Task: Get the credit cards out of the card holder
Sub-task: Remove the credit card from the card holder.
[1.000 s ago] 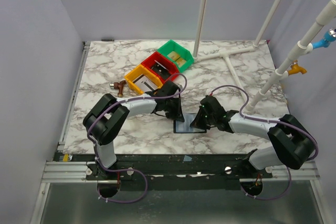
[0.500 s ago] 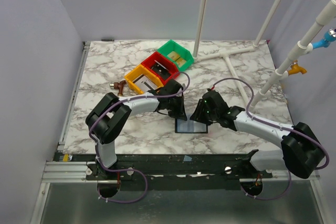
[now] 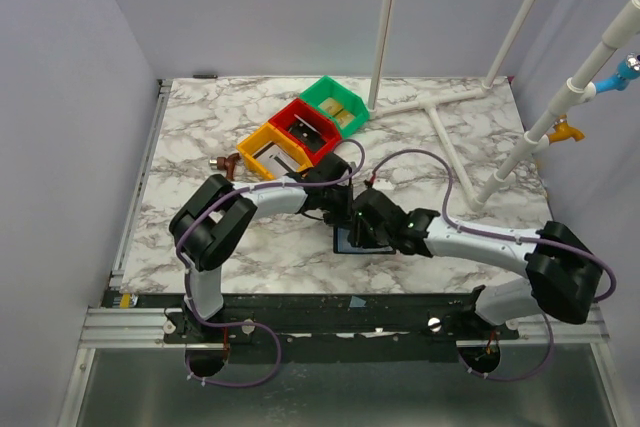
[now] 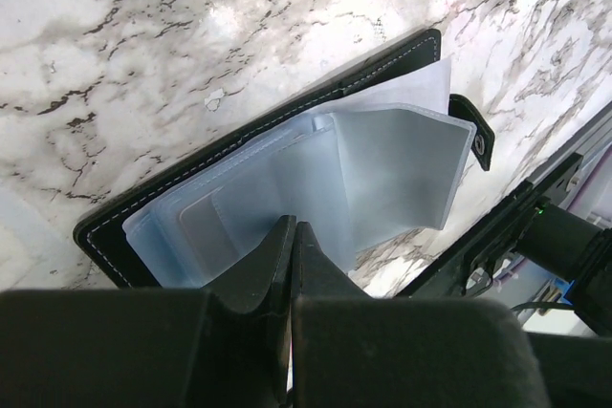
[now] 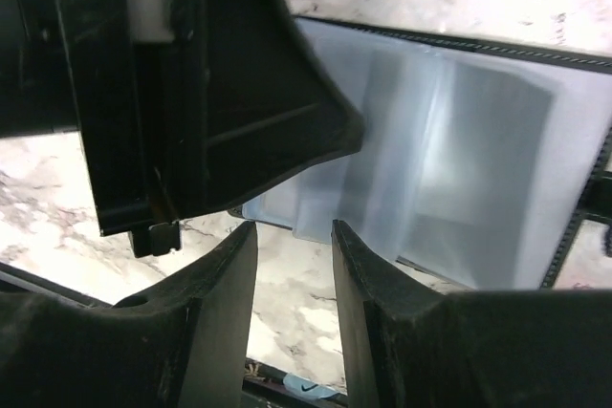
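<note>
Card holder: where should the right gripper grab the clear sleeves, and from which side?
Probably the loose thin edge of the sleeves, lying just ahead of the open jaws of the right gripper. Come in low and level from that side. The shut left gripper presses on the card holder nearby, so keep clear.

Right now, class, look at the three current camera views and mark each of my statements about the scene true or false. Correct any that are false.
1. The card holder lies open on the marble table. True.
2. The left gripper has its jaws spread wide. False: they are shut, with the tips down at the holder's translucent sleeves.
3. The right gripper has its fingers apart, with nothing between them. True.
4. The green bin sits between the other two bins. False: the red bin is in the middle, between the yellow bin and the green one.
</note>
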